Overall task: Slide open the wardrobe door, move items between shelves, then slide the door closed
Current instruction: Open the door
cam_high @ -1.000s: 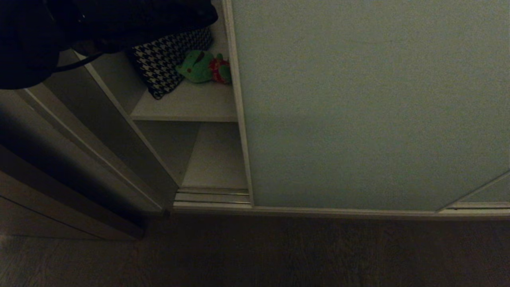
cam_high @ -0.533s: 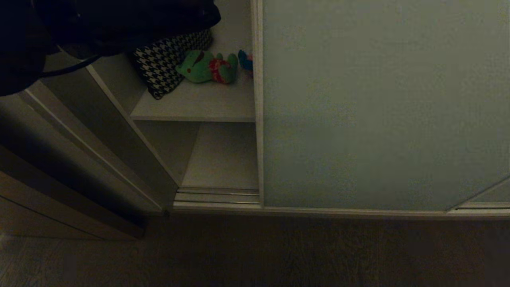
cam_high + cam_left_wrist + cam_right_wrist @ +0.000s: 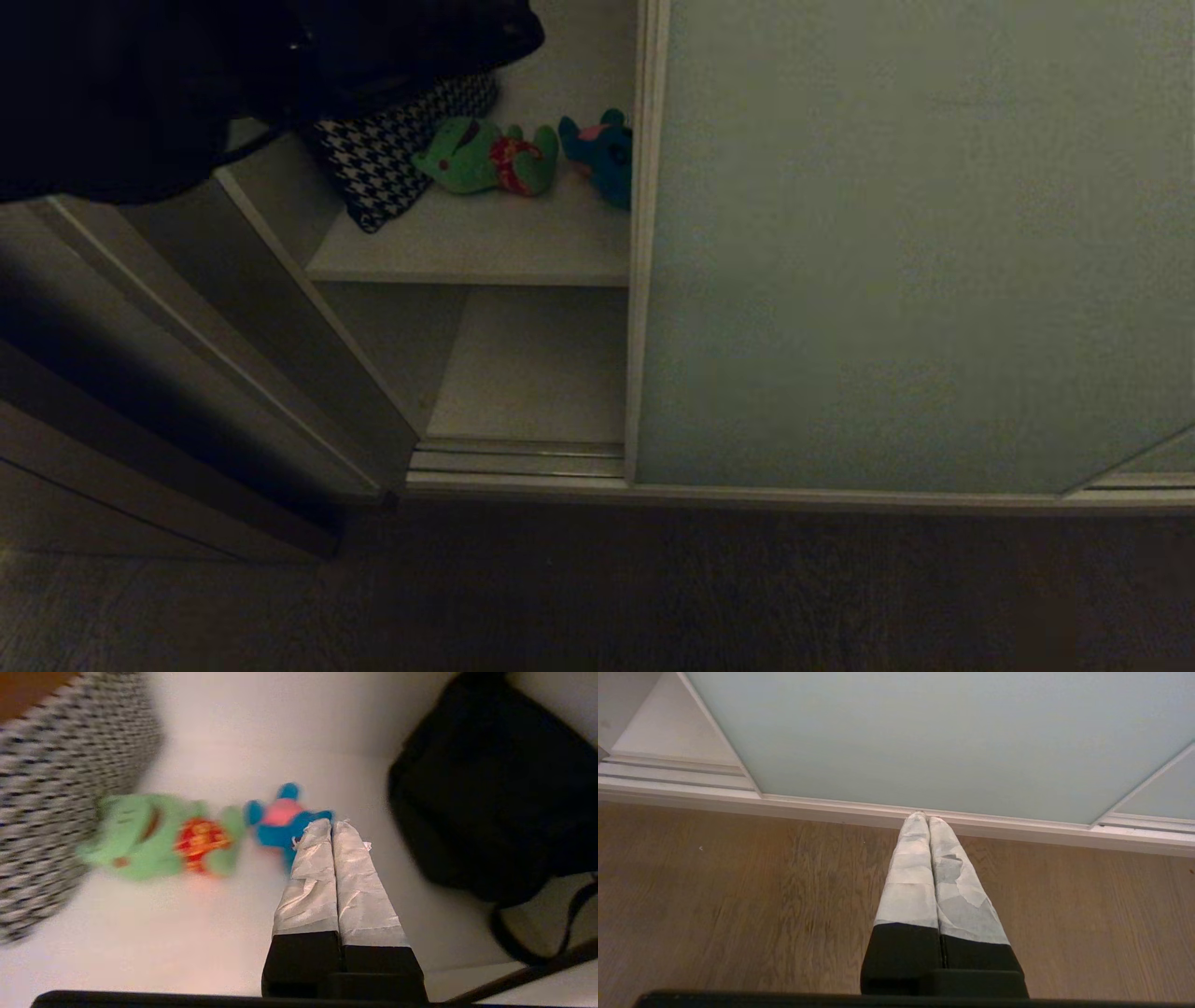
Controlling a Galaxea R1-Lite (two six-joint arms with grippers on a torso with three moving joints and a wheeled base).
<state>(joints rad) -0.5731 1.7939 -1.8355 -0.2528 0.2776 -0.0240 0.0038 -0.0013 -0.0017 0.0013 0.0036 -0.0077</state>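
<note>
The pale grey-green sliding wardrobe door stands partly open, its slim frame edge just right of the toys. On the upper white shelf lie a green plush toy and a teal-blue one with a pink back. The lower shelf is bare. My left gripper is shut and empty inside the wardrobe, its tips in front of the teal toy; the left arm is a dark shape at the head view's upper left. My right gripper hangs shut over the floor, pointing at the door's bottom rail.
A houndstooth bag leans left of the green toy. A black bag sits further along the shelf beyond the teal toy. The ribbed floor track runs under the opening, a dark frame stands left, and wooden floor lies in front.
The door has slid to the right, widening the opening and uncovering the teal toy. The dark left arm has shifted right with it.
</note>
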